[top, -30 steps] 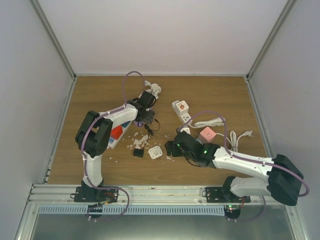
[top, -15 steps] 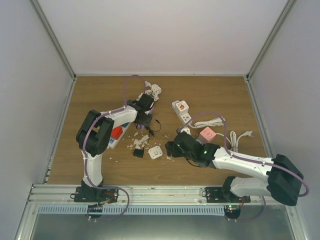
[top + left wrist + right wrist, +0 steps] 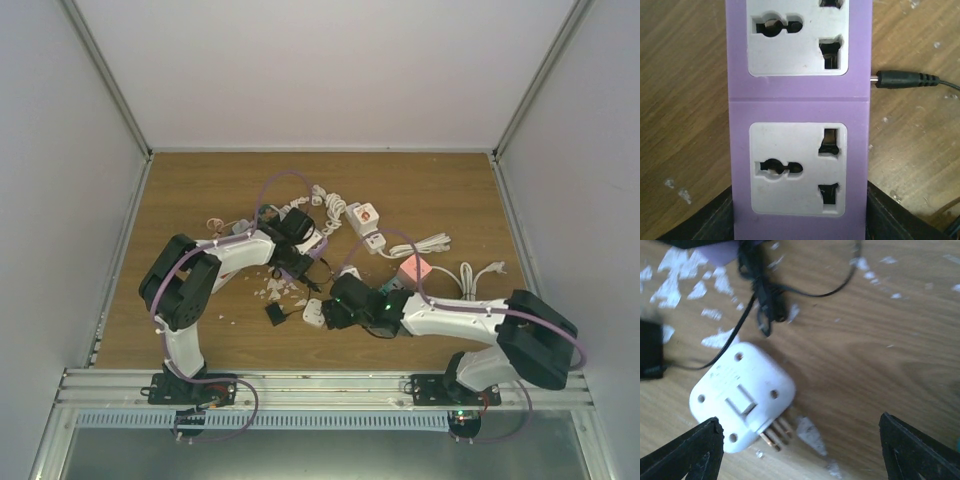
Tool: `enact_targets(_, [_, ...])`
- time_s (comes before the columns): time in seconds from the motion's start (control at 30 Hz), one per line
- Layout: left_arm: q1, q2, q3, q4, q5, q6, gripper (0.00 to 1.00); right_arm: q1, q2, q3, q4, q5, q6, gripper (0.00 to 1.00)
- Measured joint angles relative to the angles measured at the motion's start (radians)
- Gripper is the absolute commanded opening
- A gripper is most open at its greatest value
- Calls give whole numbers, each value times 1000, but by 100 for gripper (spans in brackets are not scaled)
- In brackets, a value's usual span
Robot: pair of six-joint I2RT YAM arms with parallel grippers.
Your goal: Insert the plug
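My left gripper [image 3: 800,216] is partly open around a purple power strip [image 3: 799,105] with white socket faces; two sockets show in the left wrist view, both empty. In the top view this gripper [image 3: 298,250] sits mid-table. A white plug [image 3: 740,396] with brass prongs lies flat on the wood. My right gripper [image 3: 799,421] is open and empty, low over the table, with the plug between its fingers, close to the left one. In the top view the plug [image 3: 313,313] lies just left of the right gripper [image 3: 328,312].
A black barrel connector [image 3: 905,79] on a thin cable touches the strip's right side. A black adapter [image 3: 274,313], a white strip with a red switch [image 3: 365,218], a pink cube socket [image 3: 412,268] and white cables [image 3: 430,243] lie around. White flakes [image 3: 275,288] dot the wood.
My left arm has moved toward the front of the table. My right gripper has moved left, up to the white plug.
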Motion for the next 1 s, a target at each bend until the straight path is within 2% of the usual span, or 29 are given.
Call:
enact_targets(0.17, [-9, -3, 2, -46, 34, 14, 75, 91, 72, 17, 31, 13, -80, 89])
enact_targets(0.27, [-11, -4, 23, -96, 56, 1, 82, 126, 126, 34, 48, 12, -126, 91])
enact_targets(0.4, [-12, -35, 56, -135, 88, -29, 86, 136, 175, 48, 63, 19, -175, 93])
enact_targets(0.63, [-4, -166, 116, -154, 121, -102, 87, 126, 212, 56, 71, 55, -255, 94])
enact_targets(0.77, [10, -246, 130, -146, 140, -159, 88, 111, 245, 75, 90, 46, -302, 86])
enact_targets(1.0, [33, -383, 131, -128, 130, -243, 87, 104, 264, 80, 139, 26, -342, 61])
